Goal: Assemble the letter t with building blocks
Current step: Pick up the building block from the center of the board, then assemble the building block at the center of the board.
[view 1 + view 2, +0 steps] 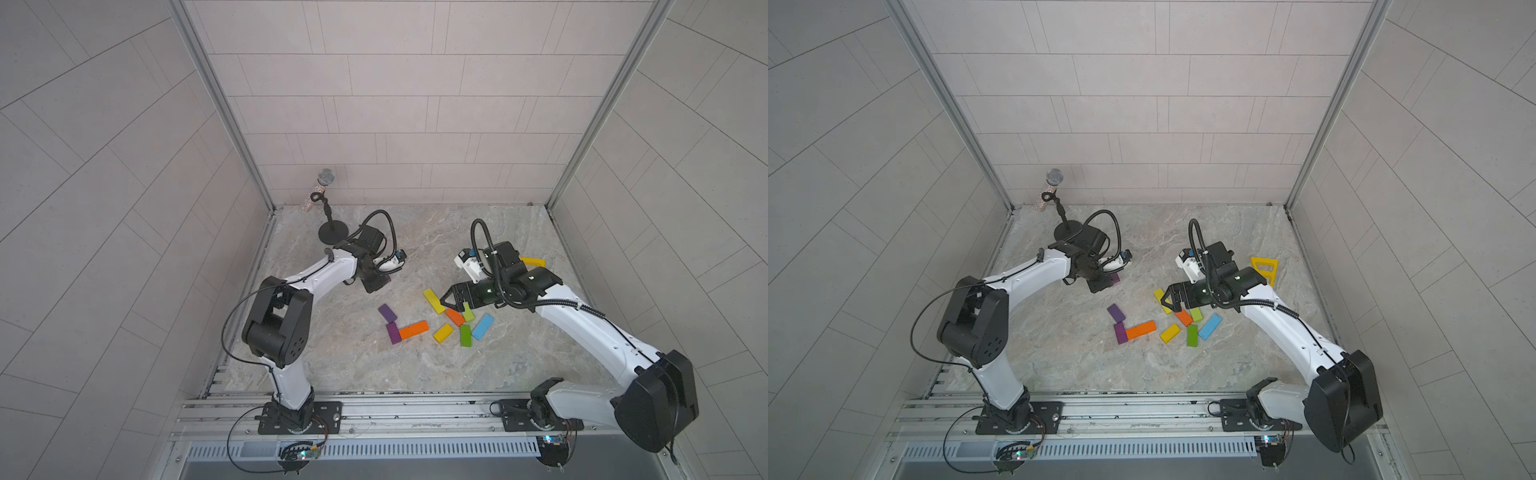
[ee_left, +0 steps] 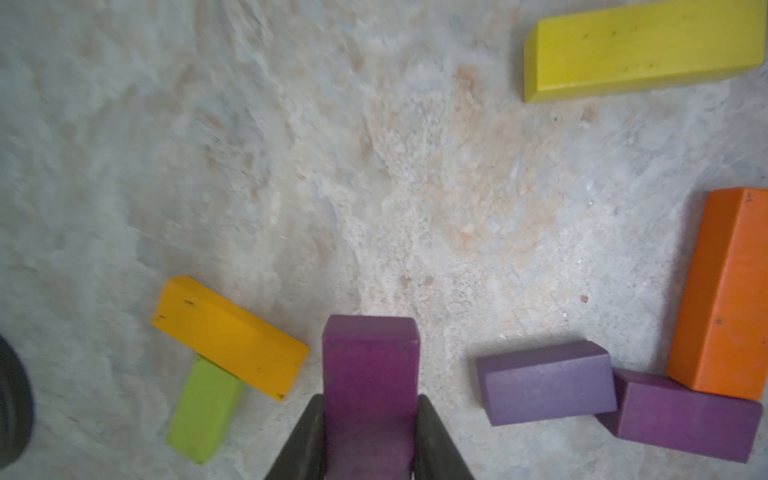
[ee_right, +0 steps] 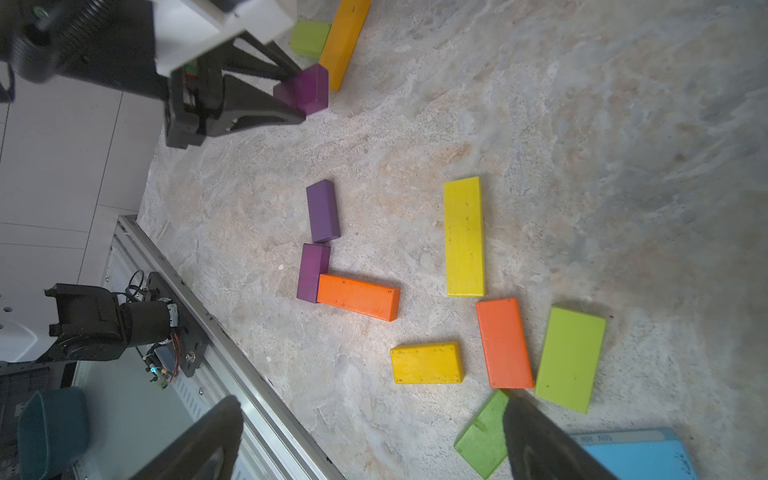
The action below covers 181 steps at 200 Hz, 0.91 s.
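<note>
My left gripper (image 2: 370,399) is shut on a dark purple block (image 2: 370,365), held low over the table at the back left (image 1: 387,281). An amber block (image 2: 230,336) lies beside it against the end of a lime one (image 2: 203,409). In the middle, two purple blocks (image 1: 387,312) (image 1: 392,332) and a long orange block (image 1: 413,329) form an L. To their right lie yellow (image 1: 433,301), orange (image 1: 455,316), lime (image 1: 468,312), amber (image 1: 443,332), green (image 1: 466,336) and light blue (image 1: 483,326) blocks. My right gripper (image 3: 370,436) hangs open and empty over this cluster (image 1: 449,302).
A microphone (image 1: 325,178) on a black stand (image 1: 332,232) is at the back left, close behind my left arm. A yellow triangular frame (image 1: 1264,268) lies behind my right wrist. Tiled walls enclose three sides and a metal rail (image 1: 374,409) runs along the front.
</note>
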Tool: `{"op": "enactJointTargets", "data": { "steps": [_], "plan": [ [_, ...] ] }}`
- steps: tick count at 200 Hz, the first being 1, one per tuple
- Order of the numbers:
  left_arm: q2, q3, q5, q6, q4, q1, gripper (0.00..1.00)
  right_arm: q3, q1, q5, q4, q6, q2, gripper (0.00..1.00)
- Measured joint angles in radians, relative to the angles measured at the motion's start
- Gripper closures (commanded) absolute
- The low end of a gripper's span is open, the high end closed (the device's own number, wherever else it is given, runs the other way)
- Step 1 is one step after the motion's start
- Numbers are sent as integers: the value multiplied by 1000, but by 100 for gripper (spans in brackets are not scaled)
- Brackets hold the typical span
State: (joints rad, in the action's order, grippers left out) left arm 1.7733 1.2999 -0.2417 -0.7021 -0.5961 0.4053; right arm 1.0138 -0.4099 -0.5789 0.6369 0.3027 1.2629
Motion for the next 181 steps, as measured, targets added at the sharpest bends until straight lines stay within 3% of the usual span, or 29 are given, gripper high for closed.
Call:
{"op": "enactJointTargets", "data": {
  "steps": [32, 82, 181],
  "plan": [
    [50, 125, -58, -139, -51, -47, 70, 57, 5, -5, -1, -8, 40, 0],
    [201, 233, -50, -296, -110, -51, 70, 72, 5, -6, -3, -10, 55, 0],
    [295, 307, -39, -351, -107, -51, 69, 69, 12, 1, -4, 2, 74, 0]
  ]
}}
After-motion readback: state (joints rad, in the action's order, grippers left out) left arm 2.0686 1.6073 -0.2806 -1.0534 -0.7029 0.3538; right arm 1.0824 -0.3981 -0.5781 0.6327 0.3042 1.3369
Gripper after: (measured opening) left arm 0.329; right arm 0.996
